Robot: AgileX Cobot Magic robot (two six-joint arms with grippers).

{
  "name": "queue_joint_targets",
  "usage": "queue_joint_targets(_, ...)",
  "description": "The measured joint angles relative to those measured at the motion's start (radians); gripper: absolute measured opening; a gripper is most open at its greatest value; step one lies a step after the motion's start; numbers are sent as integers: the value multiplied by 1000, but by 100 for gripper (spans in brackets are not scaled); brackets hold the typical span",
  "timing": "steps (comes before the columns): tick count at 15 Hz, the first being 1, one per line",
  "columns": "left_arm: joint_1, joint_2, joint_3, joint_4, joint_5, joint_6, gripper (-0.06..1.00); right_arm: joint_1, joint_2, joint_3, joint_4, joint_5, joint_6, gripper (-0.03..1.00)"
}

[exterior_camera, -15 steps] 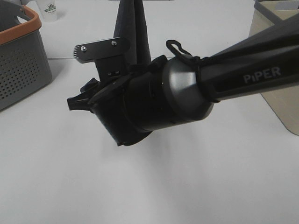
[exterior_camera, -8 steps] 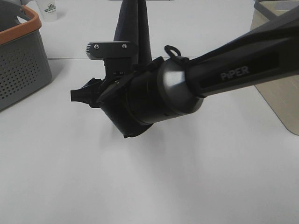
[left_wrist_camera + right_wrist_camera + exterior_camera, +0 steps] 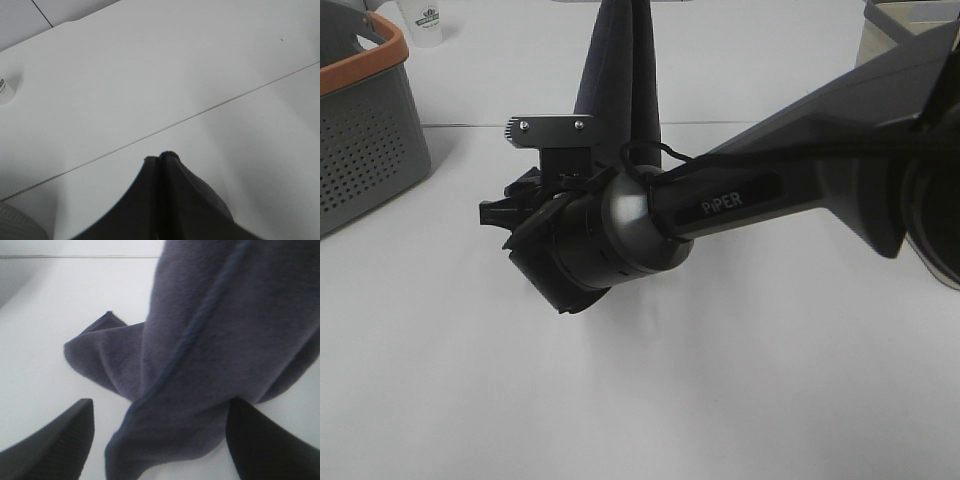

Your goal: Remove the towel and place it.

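Note:
The dark blue-grey towel (image 3: 618, 75) hangs in a narrow fold from above the top edge of the exterior high view down to the white table (image 3: 720, 380). In the right wrist view the towel (image 3: 200, 340) fills the space between my two spread fingers (image 3: 55, 440), and its lower end lies crumpled on the table. My right gripper (image 3: 508, 210) is open around the towel's lower part. My left gripper (image 3: 162, 159) has its fingertips pressed together high over the table; it is out of the exterior high view, where the towel's top goes.
A grey perforated basket with an orange rim (image 3: 360, 110) stands at the left. A small white paper cup stands at the back left. A beige box (image 3: 920, 210) with a grey rim is at the right.
The right arm has dropped away from the camera and swung so its forearm now crosses the view. The hanging towel has shifted slightly to the right.

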Motion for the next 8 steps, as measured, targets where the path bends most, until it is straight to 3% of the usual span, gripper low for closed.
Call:
queue_joint_targets(4,0,0,0,8,22,2,0,-53,17,-2,54,-4,1,68)
queue_joint_targets(6,0,0,0,14,22,2,0,-61,18,-2,99,-7,-9,52)
queue_joint_targets(8,0,0,0,23,22,2,0,-61,10,-2,223,44,-100,26)
